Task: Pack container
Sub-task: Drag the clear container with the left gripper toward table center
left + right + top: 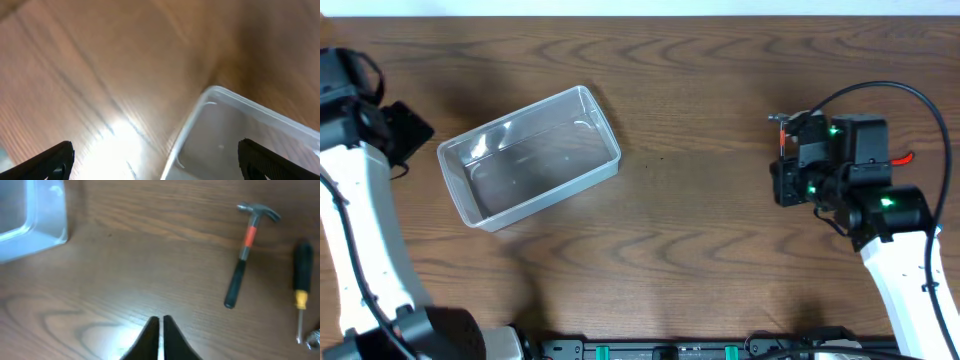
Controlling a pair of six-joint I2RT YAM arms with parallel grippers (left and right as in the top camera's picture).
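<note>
The clear plastic container (611, 136) lies empty at the table's centre left. Its corner shows in the left wrist view (191, 124) and in the right wrist view (50, 227). My left gripper (157, 161) is open and empty, high above the table to the left of the container. My right gripper (160, 323) is shut and empty above bare table on the right (787, 182). A hammer (245, 255) with an orange band and a black-handled screwdriver (301, 287) lie on the table ahead of it. In the overhead view only the hammer's head (782, 122) and orange band show beside the right arm.
A small metal piece (315, 338) shows at the right wrist view's lower right edge. A red tip (904, 158) sticks out from behind the right arm. The dark wooden table (700, 240) lies between the container and the tools.
</note>
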